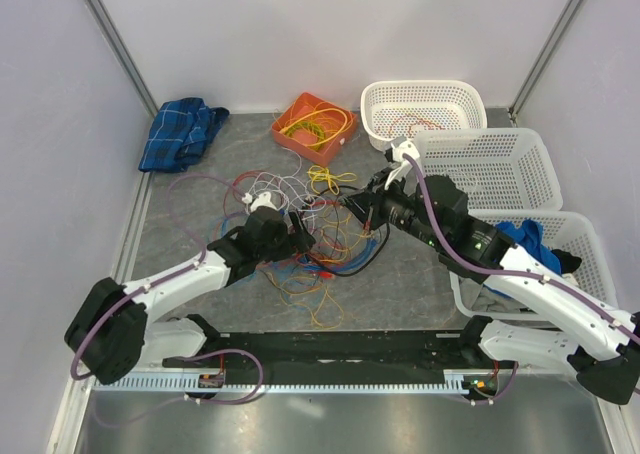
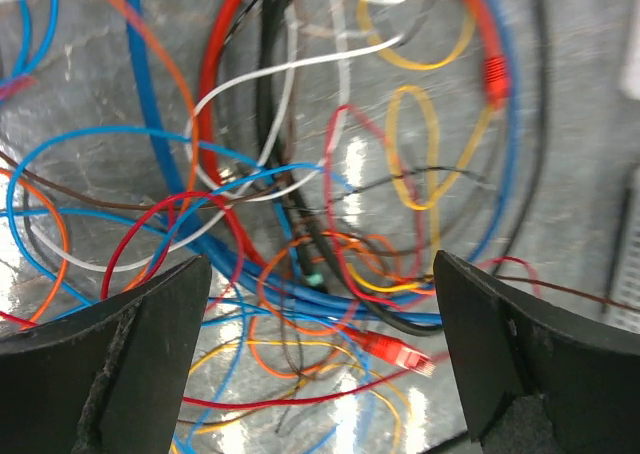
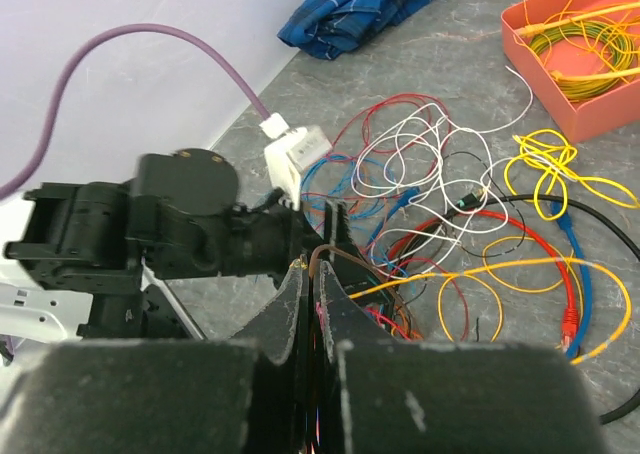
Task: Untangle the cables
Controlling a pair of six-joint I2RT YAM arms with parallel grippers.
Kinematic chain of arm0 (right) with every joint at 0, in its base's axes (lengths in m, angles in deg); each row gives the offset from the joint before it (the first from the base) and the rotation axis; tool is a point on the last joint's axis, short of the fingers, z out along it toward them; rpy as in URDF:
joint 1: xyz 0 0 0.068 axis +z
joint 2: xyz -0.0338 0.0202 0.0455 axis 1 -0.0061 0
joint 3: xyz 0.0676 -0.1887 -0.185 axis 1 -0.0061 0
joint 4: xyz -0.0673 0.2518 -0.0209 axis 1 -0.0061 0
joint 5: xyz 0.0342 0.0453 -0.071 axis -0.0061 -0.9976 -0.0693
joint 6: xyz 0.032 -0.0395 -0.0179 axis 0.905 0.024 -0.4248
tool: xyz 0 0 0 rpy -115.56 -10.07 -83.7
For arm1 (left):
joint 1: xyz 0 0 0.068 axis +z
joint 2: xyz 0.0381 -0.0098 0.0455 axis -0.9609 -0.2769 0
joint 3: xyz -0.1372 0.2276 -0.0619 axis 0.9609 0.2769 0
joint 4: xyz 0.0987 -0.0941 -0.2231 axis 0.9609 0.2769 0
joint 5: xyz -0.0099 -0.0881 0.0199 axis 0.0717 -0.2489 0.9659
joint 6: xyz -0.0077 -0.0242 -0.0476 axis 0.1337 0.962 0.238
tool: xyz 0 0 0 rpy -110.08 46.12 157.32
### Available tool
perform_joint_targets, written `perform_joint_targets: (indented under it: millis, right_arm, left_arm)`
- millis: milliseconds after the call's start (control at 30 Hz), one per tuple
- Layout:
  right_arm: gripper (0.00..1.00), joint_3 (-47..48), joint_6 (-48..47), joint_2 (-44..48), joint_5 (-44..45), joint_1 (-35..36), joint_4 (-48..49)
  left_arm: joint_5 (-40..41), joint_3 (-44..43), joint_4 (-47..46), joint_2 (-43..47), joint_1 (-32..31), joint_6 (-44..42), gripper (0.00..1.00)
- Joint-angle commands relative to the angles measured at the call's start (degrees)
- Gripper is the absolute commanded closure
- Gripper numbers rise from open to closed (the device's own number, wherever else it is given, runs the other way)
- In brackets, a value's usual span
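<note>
Nearest me, my left claw [image 2: 320,269] hangs spread wide just above the cables [image 1: 320,236] with nothing between its fingers, ready, I judge, to drop onto a fresh strand. My right claw [image 3: 318,289] is pressed together, apparently pinching a thin brown strand [image 3: 322,252] to lift it clear, though the view there is cramped. The cables lie in the middle of the grey surface [image 1: 410,284] between both claws, a loose knot of blue, red, orange, white, yellow and black loops. Farther back, an orange tray [image 1: 300,150] holds coiled yellow cable.
</note>
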Motion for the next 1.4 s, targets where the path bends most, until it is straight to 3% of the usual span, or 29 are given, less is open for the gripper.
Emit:
perform_joint_targets:
  millis: [0,167,267,400,533,700,800,1000,1100,1200,1233,1367]
  right_arm:
    - [1.00,-0.59,-0.94,0.32,1.51,0.28,2.06]
    - [1.00,-2.87,-1.29,0.49,2.30,0.28,2.15]
    - [1.00,-4.28,-1.73,0.67,3.27,0.28,2.06]
    - [1.00,-5.16,-2.34,0.23,4.15,0.28,2.06]
    - [1.00,-5.60,-2.78,-0.47,4.32,0.28,2.50]
    - [1.00,-7.09,-2.69,-1.09,4.32,0.28,3.47]
    - [1.00,-7.70,-2.34,-0.92,3.98,0.28,3.82]
    - [1.00,-8.85,-2.52,0.84,4.23,0.28,3.74]
    - [1.00,-9.38,-2.87,1.02,4.32,0.28,3.65]
    - [1.00,-9.99,-2.87,1.19,4.15,0.36,3.65]
    - [1.00,-10.08,-2.78,1.37,4.15,0.28,3.56]
    - [1.00,-11.39,-2.61,2.77,4.68,0.28,3.56]
  left_arm:
    - [2.68,-2.05,-3.31,-4.77,-1.38,2.42,0.01]
    - [6.36,-4.86,-2.62,-7.33,-2.61,1.19,0.00]
    - [11.89,-6.18,2.56,-7.33,-2.61,5.66,0.00]
    - [12.97,-7.07,6.70,-6.11,-2.44,8.03,0.00]
    - [8.85,-5.83,2.84,-4.08,-2.08,7.53,0.00]
    - [9.19,-15.82,13.61,-17.41,-2.00,4.09,0.00]
    - [8.57,-19.44,16.28,-25.84,-2.08,6.27,0.01]
    - [13.40,-21.21,15.84,-28.69,-1.99,9.36,0.08]
    - [15.69,-23.40,15.93,-29.56,-1.91,7.53,0.23]
    - [13.94,-24.99,16.19,-31.50,-1.29,5.68,0.76]
    - [13.07,-24.91,16.20,-31.15,-1.20,5.67,0.98]
    - [13.15,-22.89,16.37,-22.92,-1.12,4.80,0.98]
